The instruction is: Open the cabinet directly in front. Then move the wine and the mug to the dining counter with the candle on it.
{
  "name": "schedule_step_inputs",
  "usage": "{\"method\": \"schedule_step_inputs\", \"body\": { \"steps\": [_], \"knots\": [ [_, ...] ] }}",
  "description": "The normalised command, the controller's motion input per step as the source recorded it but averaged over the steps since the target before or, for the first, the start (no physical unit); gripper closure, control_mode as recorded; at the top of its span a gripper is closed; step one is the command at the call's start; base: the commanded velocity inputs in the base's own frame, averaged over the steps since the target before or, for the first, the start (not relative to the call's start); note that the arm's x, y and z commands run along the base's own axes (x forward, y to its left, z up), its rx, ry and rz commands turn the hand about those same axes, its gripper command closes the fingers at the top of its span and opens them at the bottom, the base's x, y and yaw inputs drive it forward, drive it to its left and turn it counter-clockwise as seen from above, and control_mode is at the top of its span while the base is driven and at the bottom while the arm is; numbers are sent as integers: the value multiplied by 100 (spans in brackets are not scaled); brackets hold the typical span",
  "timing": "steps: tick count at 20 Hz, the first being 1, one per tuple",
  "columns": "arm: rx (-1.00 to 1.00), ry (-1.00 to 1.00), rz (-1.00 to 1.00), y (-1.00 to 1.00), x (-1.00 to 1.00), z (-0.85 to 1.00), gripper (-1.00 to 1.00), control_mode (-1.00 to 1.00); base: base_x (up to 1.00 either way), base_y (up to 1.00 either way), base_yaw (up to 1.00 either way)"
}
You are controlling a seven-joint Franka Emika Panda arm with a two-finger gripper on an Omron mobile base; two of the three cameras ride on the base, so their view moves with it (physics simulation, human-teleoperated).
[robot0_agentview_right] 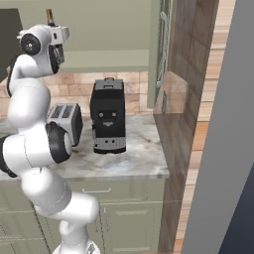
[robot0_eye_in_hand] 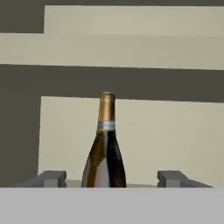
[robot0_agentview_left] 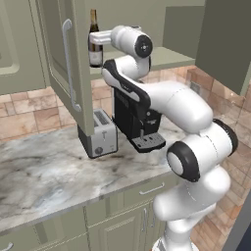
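While its two dark fingers stand spread wide, the claw (robot0_eye_in_hand: 112, 178) grips nothing. Straight ahead between them, apart from both, the slim dark glass wine bottle (robot0_eye_in_hand: 105, 148) stands upright on the shelf of the open sage-green wall cabinet (robot0_agentview_left: 63, 63).

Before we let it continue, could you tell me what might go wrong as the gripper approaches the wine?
1. The wine is tall and slim; a fingertip nudging it off-centre could topple it inside the cabinet.
2. The gripper is open; closing too high on the golden neck may slip.

The wine (robot0_agentview_left: 94, 44) stands upright in the open cabinet (robot0_agentview_left: 63, 63), above the toaster (robot0_agentview_left: 100, 133).
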Motion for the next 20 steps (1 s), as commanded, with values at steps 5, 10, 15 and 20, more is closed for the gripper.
{"method": "schedule_step_inputs", "body": {
  "steps": [5, 10, 15, 20],
  "knots": [
    [-5, 25, 0, 0, 10, 8, -100, -100, 0, 0, 0],
    [0, 2, 0, 0, 0, 0, -100, -100, 0, 0, 0],
    [-3, 4, 0, 0, 0, 0, -100, -100, 0, 0, 0],
    [0, 0, 0, 0, 0, 0, -100, -100, 0, 0, 0]
  ]
}}
